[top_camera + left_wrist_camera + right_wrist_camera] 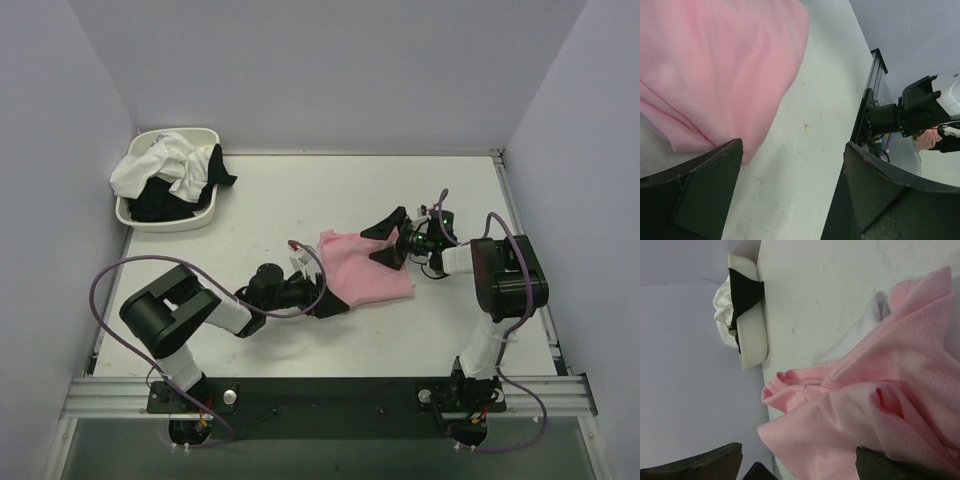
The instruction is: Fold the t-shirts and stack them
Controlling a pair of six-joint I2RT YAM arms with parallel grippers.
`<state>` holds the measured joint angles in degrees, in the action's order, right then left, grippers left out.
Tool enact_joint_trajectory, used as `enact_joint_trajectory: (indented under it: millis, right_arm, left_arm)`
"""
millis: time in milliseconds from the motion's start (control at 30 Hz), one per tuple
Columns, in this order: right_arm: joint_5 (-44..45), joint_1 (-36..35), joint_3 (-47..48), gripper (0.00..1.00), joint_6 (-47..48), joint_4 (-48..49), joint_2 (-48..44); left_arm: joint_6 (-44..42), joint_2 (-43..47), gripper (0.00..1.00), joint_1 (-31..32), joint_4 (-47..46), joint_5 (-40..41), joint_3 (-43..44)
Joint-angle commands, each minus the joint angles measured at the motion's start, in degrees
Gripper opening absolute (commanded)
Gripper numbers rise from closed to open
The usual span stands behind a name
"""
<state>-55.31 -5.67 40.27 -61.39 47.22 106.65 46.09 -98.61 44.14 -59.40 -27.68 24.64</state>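
A light pink t-shirt lies loosely bunched on the table's middle. My left gripper is low at its near left corner. In the left wrist view that gripper is open, with bare table between its fingers and the left finger against the pink t-shirt's hem. My right gripper is at the shirt's far right edge. It stands open wide, with folds of the pink t-shirt lying between its fingers. More t-shirts, white and black, are heaped in the basin.
The white oval basin stands at the far left corner, also in the right wrist view. Grey walls close in the table on three sides. A metal rail carries both arm bases along the near edge.
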Motion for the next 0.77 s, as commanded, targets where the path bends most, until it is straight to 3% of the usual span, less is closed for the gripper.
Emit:
enact_joint_trajectory:
  millis: [0, 200, 267, 400, 433, 600, 733]
  right_arm:
    - [9.3, 0.3, 0.9, 1.0, 9.8, -8.5, -4.7]
    - [11.1, -3.0, 8.8, 1.0, 16.1, -19.4, -15.6]
    - [13.3, -5.7, 13.0, 1.0, 21.0, -28.8, -20.7]
    - [26.9, -13.3, 17.5, 1.0, 31.3, -45.8, -30.8]
    - [34.0, -14.8, 17.3, 1.0, 32.5, -50.3, -33.2]
    - [44.6, -18.0, 13.1, 1.0, 35.2, -56.4, -49.2]
    - [55.0, -19.7, 13.1, 1.0, 37.2, -63.6, -53.9]
  left_arm:
    - [-1.9, 6.9, 0.91, -0.1, 4.9, -0.2, 1.2]
    - [-7.9, 18.8, 0.92, 0.1, 23.6, 3.1, 9.2]
    - [-9.3, 23.0, 0.94, 0.2, 31.8, 5.0, 13.7]
    - [-11.4, 28.3, 0.96, 0.5, 45.5, 11.6, 20.7]
    - [-11.6, 29.3, 0.96, 0.8, 50.6, 16.0, 21.6]
    - [-12.7, 34.4, 0.97, 0.9, 64.7, 27.2, 25.5]
    - [-12.2, 37.4, 0.97, 1.2, 69.0, 31.2, 24.8]
